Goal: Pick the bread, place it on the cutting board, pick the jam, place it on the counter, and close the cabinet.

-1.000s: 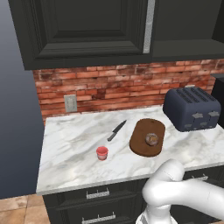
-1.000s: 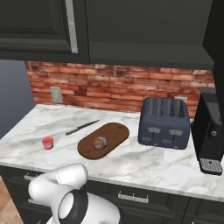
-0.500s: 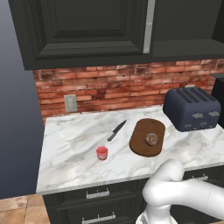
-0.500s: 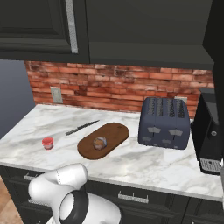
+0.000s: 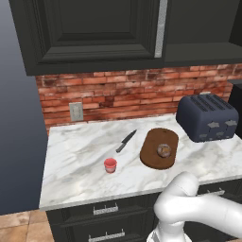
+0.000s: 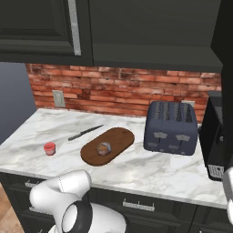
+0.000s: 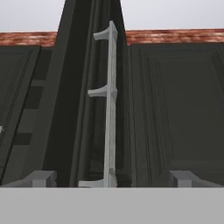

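Note:
The bread (image 5: 164, 150) (image 6: 104, 148), a small mottled-brown roll, lies on the dark oval cutting board (image 5: 150, 160) (image 6: 120, 135). The jam (image 5: 110, 165) (image 6: 49, 148), a small red jar, stands upright on the marble counter (image 5: 75, 151), left of the board. In the hand view my gripper (image 7: 113, 179) is open, its two tips far apart, close to the dark cabinet (image 7: 175, 109) (image 5: 94, 33). The long silver handle (image 7: 111, 109) runs up between the tips. I cannot tell from this angle whether the door sits fully flush.
A black knife (image 5: 126, 140) (image 6: 85, 132) lies between the jar and the board. A dark blue toaster (image 5: 206, 116) (image 6: 171, 127) stands right of the board, with a black appliance (image 6: 217, 136) beyond it. Brick wall with an outlet (image 5: 75, 111) backs the counter.

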Robot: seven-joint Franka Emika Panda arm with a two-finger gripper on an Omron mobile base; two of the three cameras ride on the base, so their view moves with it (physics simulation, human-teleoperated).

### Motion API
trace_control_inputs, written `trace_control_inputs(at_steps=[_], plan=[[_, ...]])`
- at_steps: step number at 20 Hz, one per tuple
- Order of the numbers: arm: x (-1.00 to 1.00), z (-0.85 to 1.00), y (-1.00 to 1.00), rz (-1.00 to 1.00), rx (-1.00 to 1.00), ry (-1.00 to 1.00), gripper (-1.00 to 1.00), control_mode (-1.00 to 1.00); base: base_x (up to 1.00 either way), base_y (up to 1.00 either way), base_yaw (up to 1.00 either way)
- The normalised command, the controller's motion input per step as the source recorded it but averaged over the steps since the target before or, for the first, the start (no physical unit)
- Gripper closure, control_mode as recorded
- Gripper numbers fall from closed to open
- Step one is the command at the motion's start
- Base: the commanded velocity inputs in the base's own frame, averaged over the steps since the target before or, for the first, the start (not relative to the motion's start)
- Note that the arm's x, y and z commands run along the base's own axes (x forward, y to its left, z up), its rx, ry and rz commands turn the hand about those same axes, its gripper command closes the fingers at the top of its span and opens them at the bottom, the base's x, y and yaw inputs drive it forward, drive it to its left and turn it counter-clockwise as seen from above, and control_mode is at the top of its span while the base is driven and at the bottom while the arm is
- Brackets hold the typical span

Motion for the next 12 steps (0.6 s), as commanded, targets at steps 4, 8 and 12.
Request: trace_control_inputs(at_steps=[4,8,12], plan=[[0.32,0.00,0.22,0.04,0.00,-0.06,-1.00,-1.00,0.00,0.00,0.00],[0.25,0.00,0.30,0.03,0.00,-0.06,-1.00,-1.00,0.00,0.00,0.00],[0.25,0.00,0.36,0.02,0.00,-0.07,-1.00,-1.00,0.00,0.00,0.00]])
